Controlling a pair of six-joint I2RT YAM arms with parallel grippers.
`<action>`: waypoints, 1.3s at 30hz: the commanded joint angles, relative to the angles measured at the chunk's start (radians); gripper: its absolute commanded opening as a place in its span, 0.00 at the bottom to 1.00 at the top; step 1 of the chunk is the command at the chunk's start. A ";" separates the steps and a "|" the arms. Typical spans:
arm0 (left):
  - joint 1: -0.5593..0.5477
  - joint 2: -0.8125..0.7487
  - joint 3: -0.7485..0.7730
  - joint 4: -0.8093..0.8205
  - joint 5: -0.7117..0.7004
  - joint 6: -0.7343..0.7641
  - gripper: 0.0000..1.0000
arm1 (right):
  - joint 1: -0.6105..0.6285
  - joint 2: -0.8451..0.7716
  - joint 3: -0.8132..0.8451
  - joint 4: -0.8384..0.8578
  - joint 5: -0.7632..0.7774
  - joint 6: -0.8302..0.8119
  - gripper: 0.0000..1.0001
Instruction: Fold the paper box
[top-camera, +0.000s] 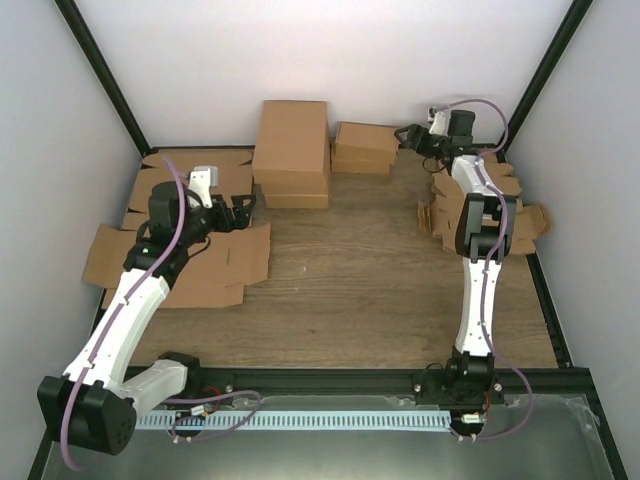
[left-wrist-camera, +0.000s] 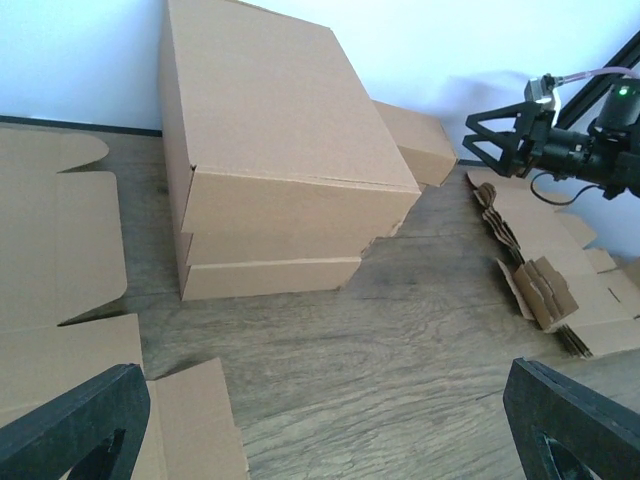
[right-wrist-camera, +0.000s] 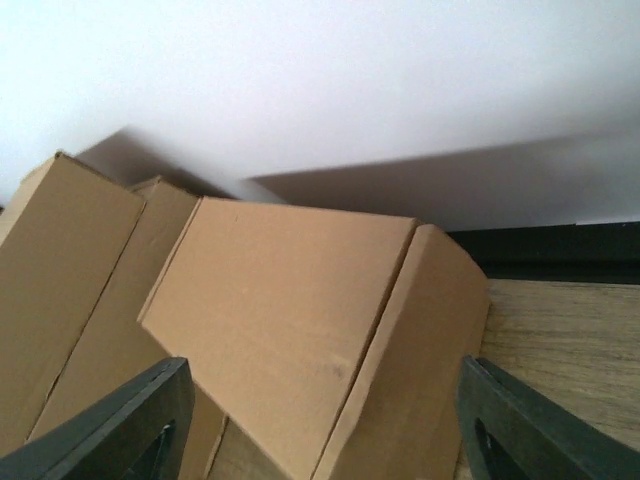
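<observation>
At the rear of the table (top-camera: 350, 290), against the back wall, the paper box (top-camera: 365, 140) lies already folded into its closed rectangular form, the upper of two small boxes stacked together. The right gripper (top-camera: 408, 135) is level with it and just beside its right end. Its jaws stand apart and hold nothing: the left wrist view shows a narrow gap between fingertips and box, and in the right wrist view the box fills the space ahead of the two dark fingers (right-wrist-camera: 130, 420). The left gripper (top-camera: 238, 212) hangs fully spread and empty over the wide flat sheets (top-camera: 215, 265) at the left. To its right stands the large carton (top-camera: 292, 150), set on others of its size.

Step in hand, as judged: the folding proper appears complete, and the right arm is closing its jaws beside the finished box on the rear stack. An approach to grasp it cannot be ruled out.

Next move, as judged: the right arm needs to finish closing its jaws beside the box. A further cycle would then call for one sheet lifted from the stack of small flat blanks (top-camera: 440, 218) at the right.
</observation>
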 joint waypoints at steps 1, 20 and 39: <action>0.005 -0.001 0.032 -0.010 0.001 0.027 1.00 | 0.010 -0.124 -0.078 0.091 0.019 -0.035 0.69; 0.005 0.010 0.020 -0.015 -0.021 0.052 1.00 | 0.015 -0.100 -0.203 0.128 0.165 0.003 0.01; 0.005 0.039 0.017 -0.015 -0.038 0.077 1.00 | 0.050 0.049 -0.039 0.153 0.004 0.047 0.01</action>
